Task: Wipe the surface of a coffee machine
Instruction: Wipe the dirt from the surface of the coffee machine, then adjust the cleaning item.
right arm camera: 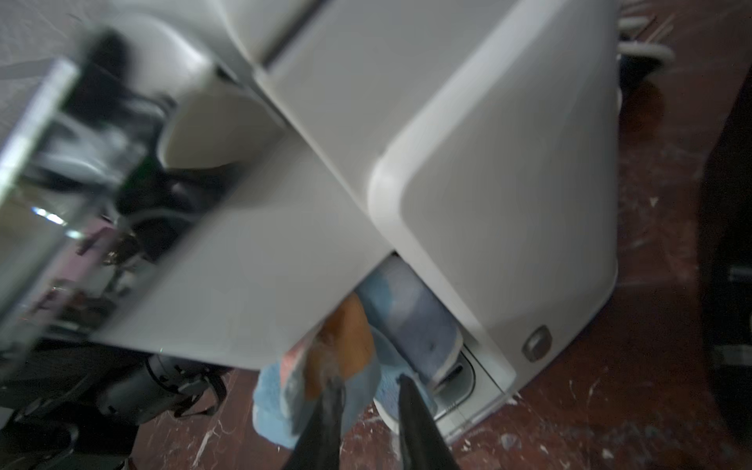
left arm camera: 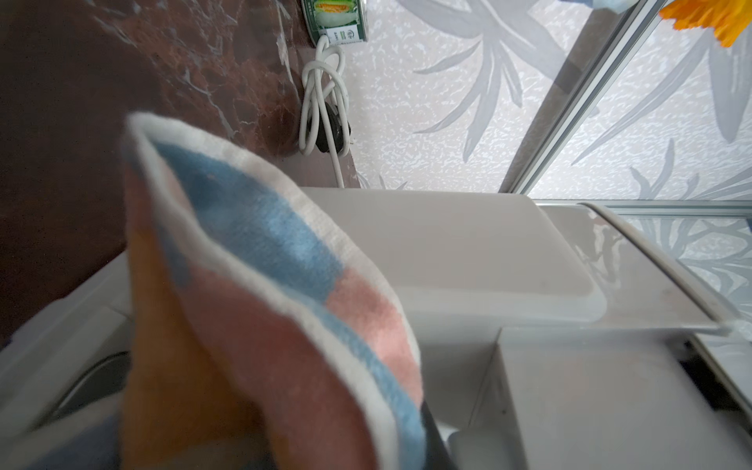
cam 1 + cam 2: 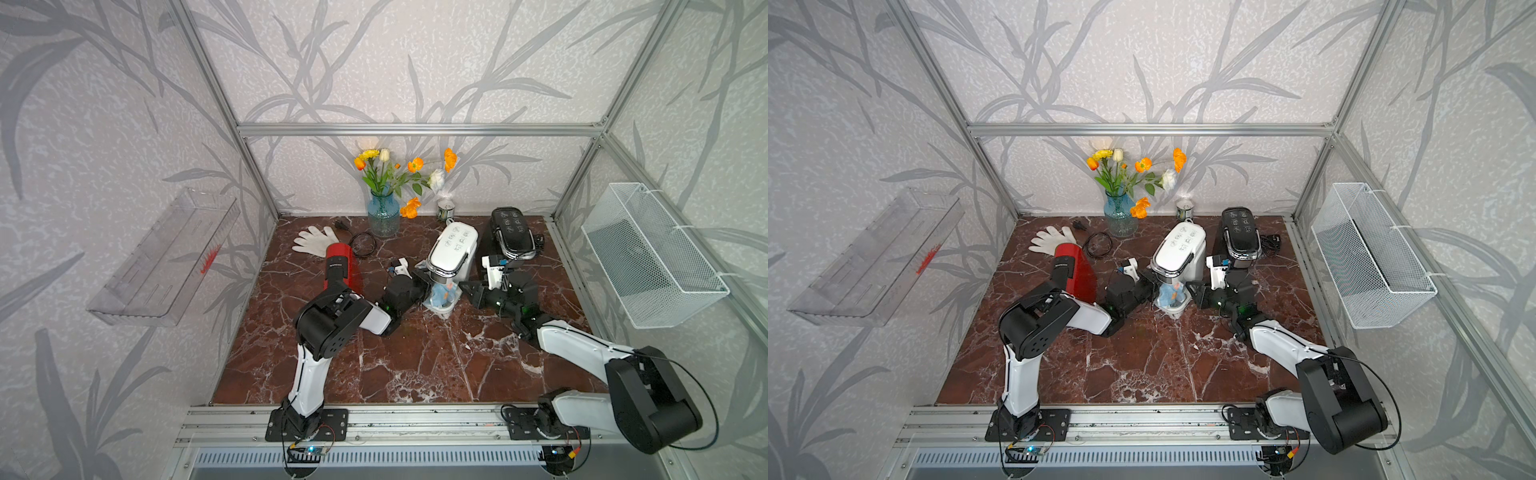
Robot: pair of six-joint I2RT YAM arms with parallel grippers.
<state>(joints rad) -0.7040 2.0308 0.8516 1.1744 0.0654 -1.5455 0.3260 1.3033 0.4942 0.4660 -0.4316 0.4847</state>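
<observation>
1. Left gripper (image 3: 426,281): closed on the cloth (image 2: 264,305), a blue, pink and orange piece with a white border. The cloth sits in the cup bay of the white coffee machine (image 3: 451,253), which stands mid-table, slightly far.
2. Right gripper (image 1: 366,384): the fingers (image 1: 411,407) stand slightly apart at the cloth's near edge. Whether they pinch it cannot be told.
3. Left arm: elbow raised, forearm reaching right toward the machine's left side. Right arm: forearm low over the marble table (image 3: 415,365), reaching far-left to the machine's right side.
4. Surroundings:
   - A red coffee machine (image 3: 343,266) stands just beside the left elbow.
   - A black coffee machine (image 3: 513,232) stands just behind the right wrist.
   - A vase (image 3: 383,212) and a can (image 2: 337,20) stand at the far wall.
   - A white glove (image 3: 313,241) lies far left.
5. Lettering on the red machine and the can's green label is too small to read.
</observation>
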